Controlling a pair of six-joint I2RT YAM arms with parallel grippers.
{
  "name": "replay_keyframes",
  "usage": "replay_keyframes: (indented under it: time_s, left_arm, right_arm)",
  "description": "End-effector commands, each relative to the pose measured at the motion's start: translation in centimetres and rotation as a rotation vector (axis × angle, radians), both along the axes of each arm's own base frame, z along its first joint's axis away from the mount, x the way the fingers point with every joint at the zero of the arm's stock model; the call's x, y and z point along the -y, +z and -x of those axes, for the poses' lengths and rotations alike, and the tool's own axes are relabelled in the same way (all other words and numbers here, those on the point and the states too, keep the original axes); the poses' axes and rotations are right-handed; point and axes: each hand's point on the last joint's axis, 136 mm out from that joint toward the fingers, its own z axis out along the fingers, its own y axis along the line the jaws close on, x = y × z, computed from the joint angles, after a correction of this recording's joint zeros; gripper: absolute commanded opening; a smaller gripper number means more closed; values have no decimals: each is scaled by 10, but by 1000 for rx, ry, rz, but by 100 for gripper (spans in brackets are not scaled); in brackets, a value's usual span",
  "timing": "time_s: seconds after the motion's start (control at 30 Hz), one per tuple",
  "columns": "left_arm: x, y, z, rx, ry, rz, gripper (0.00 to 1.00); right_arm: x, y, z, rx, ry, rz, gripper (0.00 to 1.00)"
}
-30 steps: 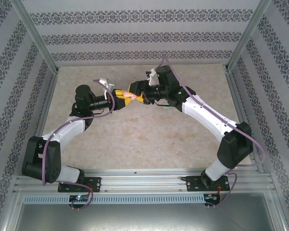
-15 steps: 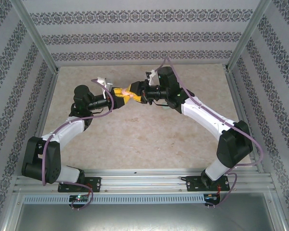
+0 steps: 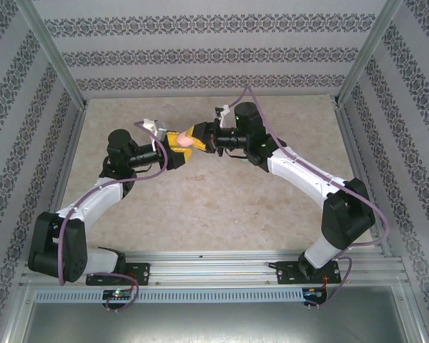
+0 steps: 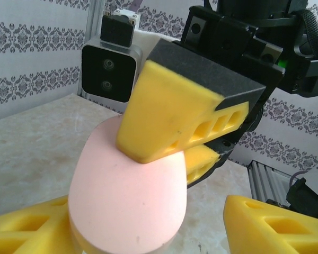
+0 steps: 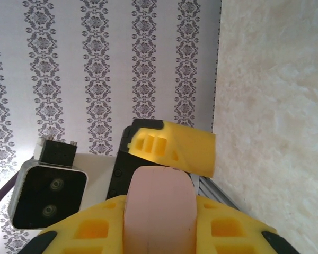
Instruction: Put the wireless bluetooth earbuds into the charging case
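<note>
- Top external view: the left gripper (image 3: 173, 141) and the right gripper (image 3: 198, 136) meet tip to tip in the air above the far half of the beige marbled table (image 3: 200, 207).
- Same view: a pale pink oval plastic charging case (image 3: 186, 141) sits between the two sets of yellow foam fingers, lifted off the table. How the jaws stand is too small to make out here.
- Left wrist view: the case (image 4: 127, 196) fills the lower centre, its broad smooth face turned up.
- Same view: the right gripper (image 4: 167, 159) pinches the far end of the case, one yellow pad pressed on top and the other underneath.
- Same view: the left gripper (image 4: 148, 227) stands spread. One finger (image 4: 26, 230) lies against the case's edge. The other finger (image 4: 270, 222) is apart from it, with table showing in the gap.
- Same view: the grey box camera on the right wrist (image 4: 108, 66) looks back from behind.
- Right wrist view: the right gripper (image 5: 159, 222) is clamped on the case (image 5: 159, 206), a yellow finger touching each long side.
- Same view: one yellow finger of the left gripper (image 5: 175, 145) stands just beyond the case's far end, with the left wrist camera (image 5: 47, 198) beside it.
- Same view: grey damask-striped wallpaper (image 5: 95, 63) lies behind, and the table (image 5: 275, 106) is at right.
</note>
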Motion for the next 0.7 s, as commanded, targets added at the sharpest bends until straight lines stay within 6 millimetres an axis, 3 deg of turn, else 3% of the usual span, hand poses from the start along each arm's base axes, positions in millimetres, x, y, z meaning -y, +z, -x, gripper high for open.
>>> replay_keyframes:
  time_s: [0.0,0.07,0.3,0.53,0.67]
  left_arm:
    - [-6,3,3,39,40,-25,71]
    - [-12,-2,1,23,87,-44,74]
    - [-39,-29,3,-26,261,-185,77]
    - [-50,-63,1,-91,332,-209,78]
    - [-55,-75,-2,-121,358,-212,77]
  right_arm:
    - [13,-14,-10,12,-58,27,18]
    - [20,-31,-14,14,-79,86,18]
    - [45,-129,-35,41,-114,461,19]
    - [13,-183,-77,-12,-34,458,17]
    - [11,-215,-94,-30,-21,483,17]
